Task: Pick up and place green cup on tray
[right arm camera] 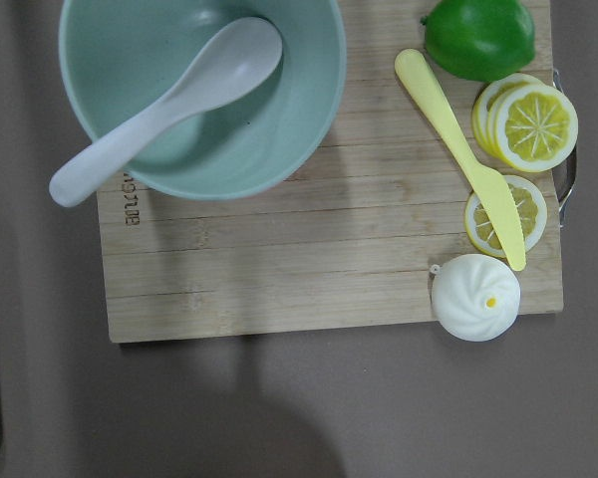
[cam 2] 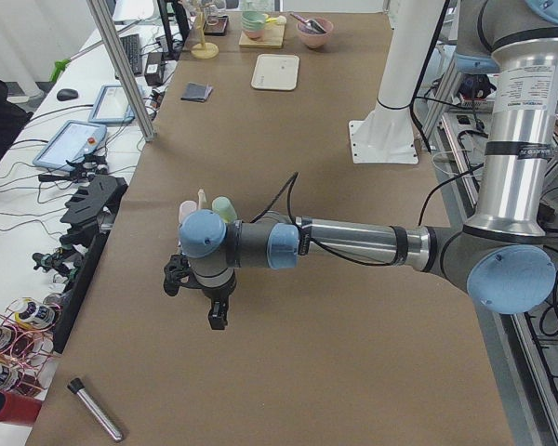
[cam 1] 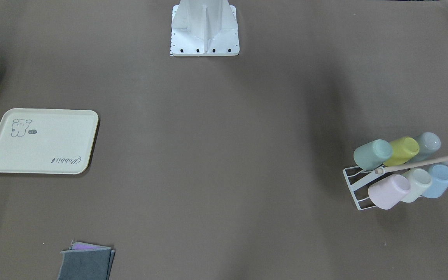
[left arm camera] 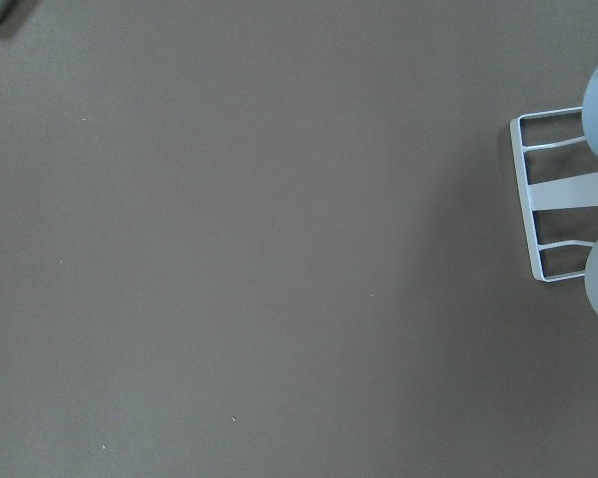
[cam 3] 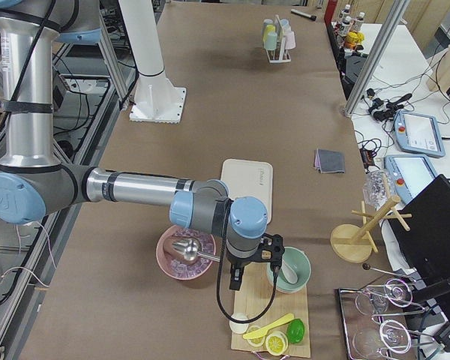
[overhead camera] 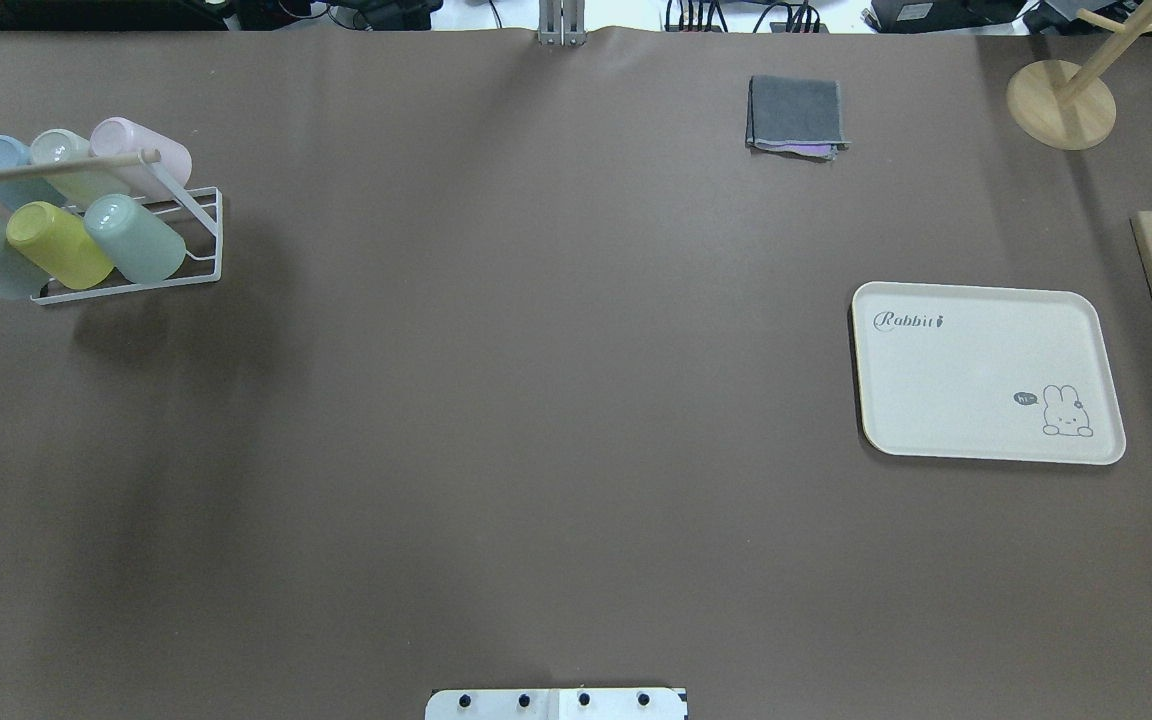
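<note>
At the left end of the desk (overhead camera: 536,400), as the overhead view shows it, a white wire rack (overhead camera: 204,262) carries six pastel cups, mouths down and leaning on its pegs. The green cup (overhead camera: 136,238) is the end one of the row nearer the robot. It touches the yellow-green cup (overhead camera: 58,243) on its left and faces the middle of the desk on its right. Its long axis is tilted, base up and away, mouth down toward the rack's near right corner.

The left claw (cam 2: 197,302) shows only in the side view, hanging over bare desk just outside the rack's other end. The green cup therefore lies beyond it, toward the desk's centre, with the rack between. Whether the claw's fingers are apart or together cannot be told. The left wrist camera catches only that end of the rack and two bluish cup bases.

Further right, a folded grey cloth (overhead camera: 796,112) lies at the far edge. Right again, well apart from the rack, the tray (overhead camera: 976,370) lies flat with no cup on it. Past it the right claw (cam 3: 255,271) hangs over a wooden board (right arm camera: 309,269) bearing a mint bowl (right arm camera: 269,139); its state cannot be told either.

The left arm is clearly nearer the cup, so the pick looks like its job, while the tray sits on the right arm's side.
</note>
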Controlling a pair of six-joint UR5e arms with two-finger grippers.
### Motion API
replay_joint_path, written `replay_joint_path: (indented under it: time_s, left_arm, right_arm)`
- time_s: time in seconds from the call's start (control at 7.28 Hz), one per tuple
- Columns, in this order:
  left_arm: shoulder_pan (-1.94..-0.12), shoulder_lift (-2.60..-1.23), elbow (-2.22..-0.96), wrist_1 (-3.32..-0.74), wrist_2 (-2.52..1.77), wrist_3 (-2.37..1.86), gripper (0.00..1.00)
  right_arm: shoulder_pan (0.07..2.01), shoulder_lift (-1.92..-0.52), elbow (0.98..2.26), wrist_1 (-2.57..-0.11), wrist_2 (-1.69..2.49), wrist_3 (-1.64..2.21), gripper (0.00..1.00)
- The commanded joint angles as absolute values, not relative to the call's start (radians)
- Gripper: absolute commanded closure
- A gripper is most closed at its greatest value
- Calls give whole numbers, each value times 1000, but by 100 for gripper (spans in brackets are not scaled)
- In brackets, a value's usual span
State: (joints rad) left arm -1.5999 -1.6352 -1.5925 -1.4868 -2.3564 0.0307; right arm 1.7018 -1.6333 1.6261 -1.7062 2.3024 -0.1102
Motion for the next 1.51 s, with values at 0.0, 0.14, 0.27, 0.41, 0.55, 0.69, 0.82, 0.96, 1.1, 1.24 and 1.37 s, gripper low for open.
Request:
replay_joint_path:
  time_s: [0.0,0.14,0.27,0.41,0.55,0.69,0.82,0.96,1.1,1.24,1.37]
  left_arm:
    - [-1600,-1635,-1594,-1488,-2356,31,2]
    - [-1600,-1635,-1592,-1488,-2356,34,2]
    - [-1600,-1635,-1592,-1486,-2356,34,2]
    - [-1600,-1635,-1592,-1486,-2356,34,2]
    - [-1600,-1635,-1592,-1488,-2356,34,2]
    - [-1600,-1635,-1592,-1488,-2356,34,2]
    - [-1600,-1635,-1597,-1488,-2356,34,2]
    - [-1600,-1637,-1600,-1488,-2356,34,2]
    - [-1600,-1635,-1601,-1486,-2356,34,2]
    - [-1600,-1635,-1601,-1488,-2356,34,2]
    - [-1600,-1637,-1601,-1488,-2356,35,2]
  right_arm:
    - [1703,-1647,1652,-1707,2299,-114,0]
    - [1703,-1652,1645,-1707,2298,-114,0]
    - [1703,-1649,1651,-1707,2293,-114,0]
    - [1703,-1651,1654,-1704,2292,-115,0]
    - [1701,-1651,1648,-1650,2287,-115,0]
    - [1701,-1670,1644,-1591,2284,-118,0]
    - [1703,-1677,1673,-1571,2307,-98,0]
    - [1703,-1675,1675,-1569,2307,-81,0]
    - [1701,-1677,1675,-1568,2309,-81,0]
    - [1703,-1684,1675,-1568,2313,-92,0]
    - [1703,-1681,1680,-1568,2348,-124,0]
